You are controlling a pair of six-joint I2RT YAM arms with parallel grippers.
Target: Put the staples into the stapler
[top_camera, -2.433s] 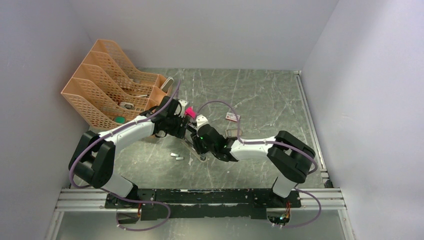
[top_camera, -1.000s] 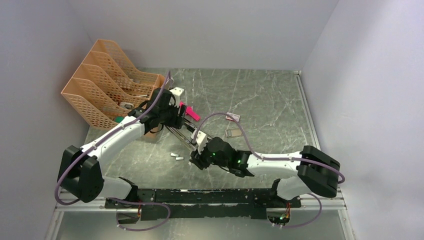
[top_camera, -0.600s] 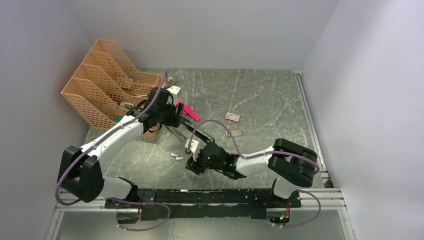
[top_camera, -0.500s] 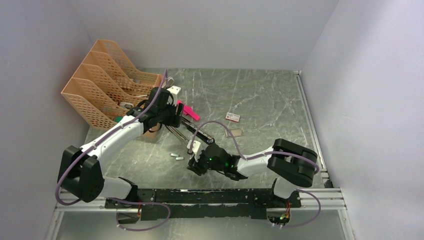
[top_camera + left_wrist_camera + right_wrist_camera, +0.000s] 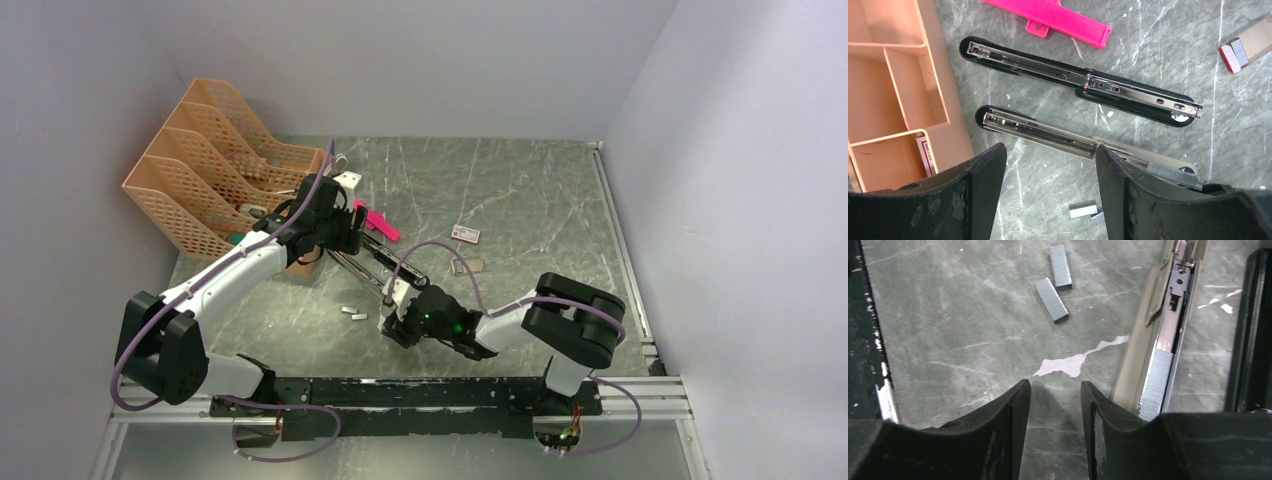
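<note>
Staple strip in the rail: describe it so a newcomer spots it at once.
Right of the orange organiser lie two long rails, side by side. The staple strip sits in the near end of the nearer pale-bodied rail. Unlike the two loose strips on the tabletop, it lies inside a channel.

The table (image 5: 948,340) looks like polished grey-green stone, smooth with a faint sheen, veined and chipped white. The stapler (image 5: 1128,94) is glossy black plastic around a bright, mirror-like metal rail. The staples (image 5: 1051,299) are dull silvery metal, finely ribbed. The pink piece (image 5: 1058,17) along the top edge is matt plastic. The organizer (image 5: 898,90) at left is smooth peach plastic. The fingers (image 5: 980,190) of the left gripper (image 5: 1049,150) are matt black and scuffed. The small box (image 5: 1258,35) is printed matt card.
</note>
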